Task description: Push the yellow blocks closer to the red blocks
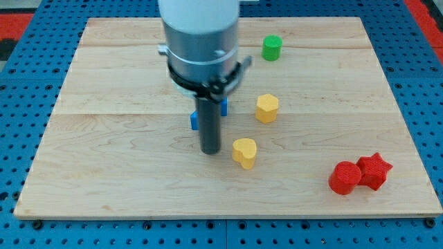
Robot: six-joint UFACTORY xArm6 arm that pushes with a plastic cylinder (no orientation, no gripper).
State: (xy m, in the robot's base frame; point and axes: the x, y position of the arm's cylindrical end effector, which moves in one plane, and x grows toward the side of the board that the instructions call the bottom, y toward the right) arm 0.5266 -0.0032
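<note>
My tip (210, 150) rests on the board just left of the yellow heart-shaped block (243, 152), with a small gap between them. A yellow hexagonal block (266, 108) stands above and to the right of the heart. A red cylinder (344, 178) and a red star block (374, 171) touch each other near the view's bottom right corner of the board. The yellow blocks are well to the left of the red ones.
A green cylinder (271, 48) stands near the view's top. A blue block (195, 120) is mostly hidden behind the rod, and another blue piece (224, 106) shows at its right. The wooden board (104, 180) lies on a blue pegboard.
</note>
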